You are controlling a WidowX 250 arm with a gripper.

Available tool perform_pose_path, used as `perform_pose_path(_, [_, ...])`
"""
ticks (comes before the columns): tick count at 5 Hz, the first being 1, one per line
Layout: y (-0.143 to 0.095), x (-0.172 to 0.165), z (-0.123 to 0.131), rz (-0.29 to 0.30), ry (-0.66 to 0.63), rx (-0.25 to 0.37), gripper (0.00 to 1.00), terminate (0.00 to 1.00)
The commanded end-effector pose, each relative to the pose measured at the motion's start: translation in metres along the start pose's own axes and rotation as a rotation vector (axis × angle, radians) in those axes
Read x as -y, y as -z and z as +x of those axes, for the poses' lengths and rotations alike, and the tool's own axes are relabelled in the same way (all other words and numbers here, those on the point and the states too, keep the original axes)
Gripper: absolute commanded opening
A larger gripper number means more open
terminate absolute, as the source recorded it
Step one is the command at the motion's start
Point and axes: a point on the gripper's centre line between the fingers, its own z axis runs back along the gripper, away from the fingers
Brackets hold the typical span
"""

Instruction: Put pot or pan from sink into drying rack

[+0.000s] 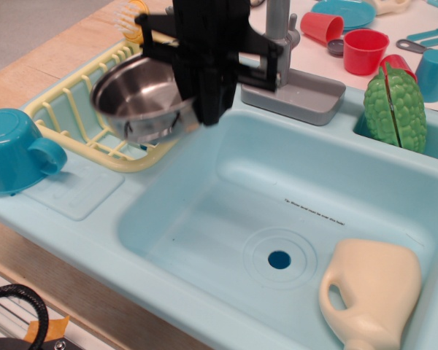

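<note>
The shiny steel pot (pixel 135 98) hangs in the air over the pale yellow drying rack (pixel 73 117), near its right front corner, tilted a little. My black gripper (pixel 197 102) is shut on the pot's right rim and holds it up. The gripper body hides the rack's utensil end. The light blue sink (pixel 226 189) lies below and to the right, with its round drain hole (pixel 279 259) and rings showing.
A cream plastic jug (pixel 369 292) lies in the sink's front right corner. A teal mug (pixel 11 149) stands at the left of the rack. A grey faucet (pixel 288 73) stands behind the sink. A green corn-like toy (pixel 394 109) and red cups (pixel 361 49) are at the right.
</note>
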Motion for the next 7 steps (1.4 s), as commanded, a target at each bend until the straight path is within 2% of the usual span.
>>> perform_pose_path(1, [-0.007, -0.026, 0.022, -0.015, 0.025, 0.036, 0.00, 0.00])
perform_pose_path(4, [0.022, -0.065, 0.008, -0.105, 0.020, 0.050, 0.00, 0.00])
perform_pose_path(5, [0.030, -0.068, 0.012, -0.177, 0.068, 0.034, 1.00, 0.00])
perform_pose_path(6, [0.030, -0.068, 0.012, -0.177, 0.068, 0.034, 1.00, 0.00])
perform_pose_path(7, [0.030, -0.068, 0.012, -0.177, 0.068, 0.034, 1.00, 1.00])
